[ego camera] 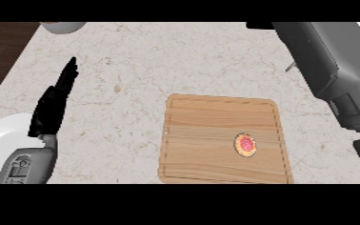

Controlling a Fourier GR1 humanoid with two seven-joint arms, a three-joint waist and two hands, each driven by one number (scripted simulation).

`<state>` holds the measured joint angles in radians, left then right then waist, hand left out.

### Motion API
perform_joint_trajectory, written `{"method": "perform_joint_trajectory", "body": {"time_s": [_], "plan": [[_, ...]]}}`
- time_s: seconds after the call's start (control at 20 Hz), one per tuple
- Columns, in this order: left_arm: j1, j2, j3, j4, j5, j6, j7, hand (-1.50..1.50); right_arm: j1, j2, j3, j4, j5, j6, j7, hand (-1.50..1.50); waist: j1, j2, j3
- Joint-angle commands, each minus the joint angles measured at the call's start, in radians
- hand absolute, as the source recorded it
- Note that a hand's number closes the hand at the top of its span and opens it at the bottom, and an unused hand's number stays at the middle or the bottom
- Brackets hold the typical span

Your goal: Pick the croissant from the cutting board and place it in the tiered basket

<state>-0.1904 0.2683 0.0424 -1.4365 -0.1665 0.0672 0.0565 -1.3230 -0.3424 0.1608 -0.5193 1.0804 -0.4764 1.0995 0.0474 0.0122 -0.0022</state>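
Note:
A small round pastry (pixel 245 144) with a red centre lies on the wooden cutting board (pixel 204 124), towards its right near side; nothing touches it. My left hand (pixel 53 105) stands open at the left of the counter, fingers straight and pointing away, well clear of the board. My right forearm (pixel 320 62) crosses the upper right corner, high above the board's far right corner. Only a black tip of the right hand (pixel 260 25) shows at the right edge. No tiered basket is in view.
A white plate (pixel 13 131) lies at the left edge, partly under my left forearm. A pale round object (pixel 63 26) is cut off at the top left. Dark wood floor (pixel 13 43) shows beyond the counter's left edge.

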Motion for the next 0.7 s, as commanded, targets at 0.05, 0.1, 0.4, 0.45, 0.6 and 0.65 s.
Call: {"method": "perform_joint_trajectory", "body": {"time_s": [0.05,0.1,0.4,0.45,0.6,0.65], "plan": [[-0.035,0.012,0.019,-0.003,0.016,-0.017,0.042,0.00,-0.078,-0.017,-0.026,0.135,0.052,0.032,0.110,1.50,-0.011,0.000,0.002],[0.012,-0.007,0.013,-0.004,0.005,0.004,0.009,0.00,-0.118,-0.078,-0.055,0.116,0.023,0.081,0.051,1.50,-0.017,-0.005,0.001],[-0.027,-0.027,0.002,0.036,-0.032,0.031,-0.002,0.00,-0.100,-0.111,-0.124,0.181,-0.016,0.021,-0.093,1.50,-0.022,0.000,0.002],[0.041,-0.051,-0.025,-0.037,-0.040,0.044,-0.005,0.00,-0.101,-0.119,-0.122,0.215,-0.007,0.026,-0.097,1.50,-0.008,0.000,0.002],[0.028,-0.020,-0.006,-0.058,-0.009,-0.004,0.026,0.00,-0.088,-0.153,-0.113,0.242,0.008,0.058,-0.148,1.50,-0.011,-0.002,0.002],[0.004,0.000,0.013,-0.042,-0.008,-0.007,0.032,0.00,-0.075,-0.159,-0.098,0.278,0.039,0.018,-0.124,1.50,-0.001,0.005,0.002]]}}
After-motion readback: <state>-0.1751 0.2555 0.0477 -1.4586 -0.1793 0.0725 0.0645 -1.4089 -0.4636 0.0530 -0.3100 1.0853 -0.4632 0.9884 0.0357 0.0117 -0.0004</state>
